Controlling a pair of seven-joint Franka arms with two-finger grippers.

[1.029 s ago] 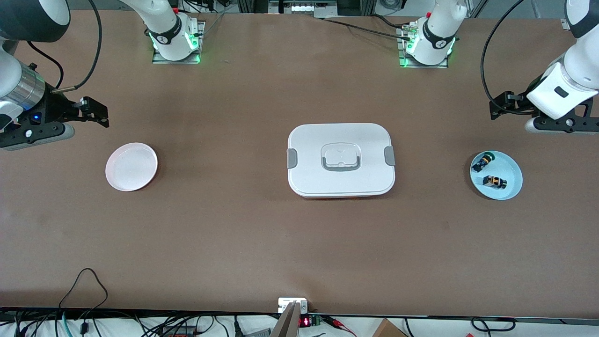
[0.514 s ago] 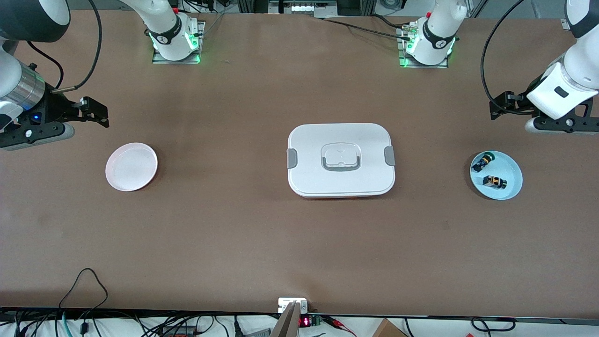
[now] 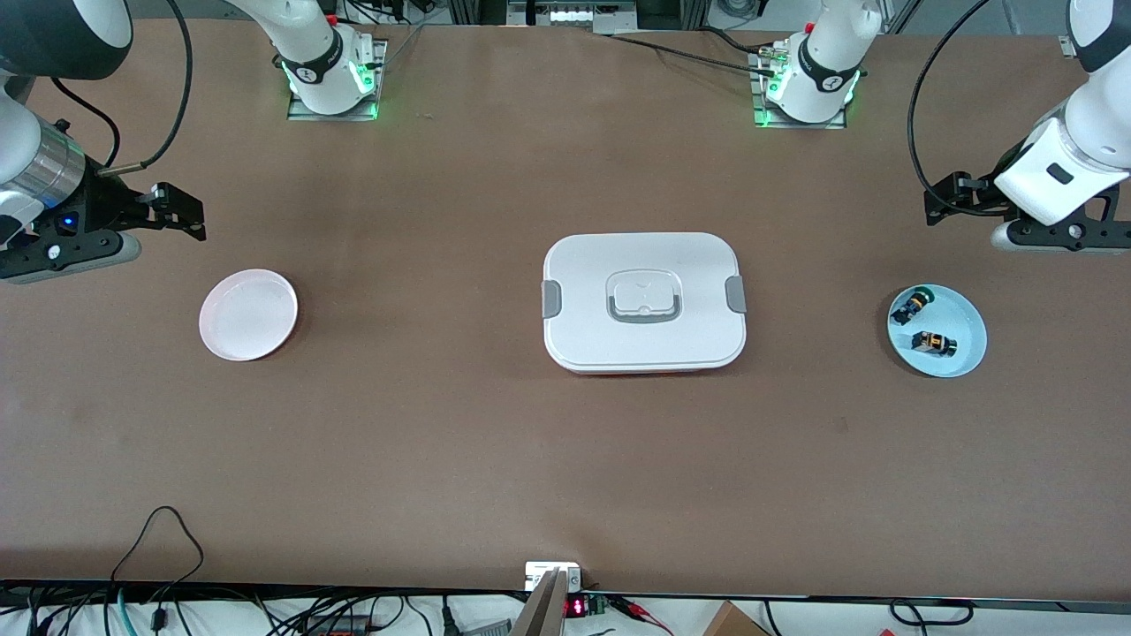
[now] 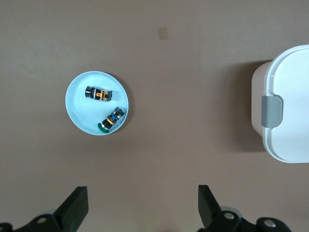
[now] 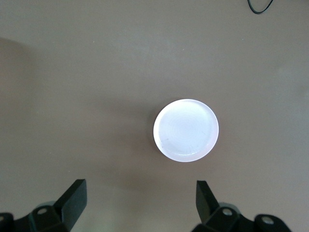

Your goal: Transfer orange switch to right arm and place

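A: Where was the tiny black switch with the round orange cap [image 3: 934, 343]?

B: In the pale blue round plate [image 3: 965, 358], beside the green-capped switch [image 3: 909, 306]. The left hand [image 3: 950, 201] hung over bare tabletop [image 3: 565, 459], fingers apart; the right hand [image 3: 179, 215], fingers also apart, waited near the white round plate [image 3: 248, 314].

A: Best approach?

B: Probably straight down, avoiding the green one. The left wrist view showed the caps' colours more clearly.

The front camera looks down from high across the table [image 3: 495, 459], facing both arm bases. Each wrist camera points straight down from well above: the left shares the blue plate [image 4: 77, 113] and the white box [image 4: 289, 106] with it, the right the pink plate [image 5: 186, 129].
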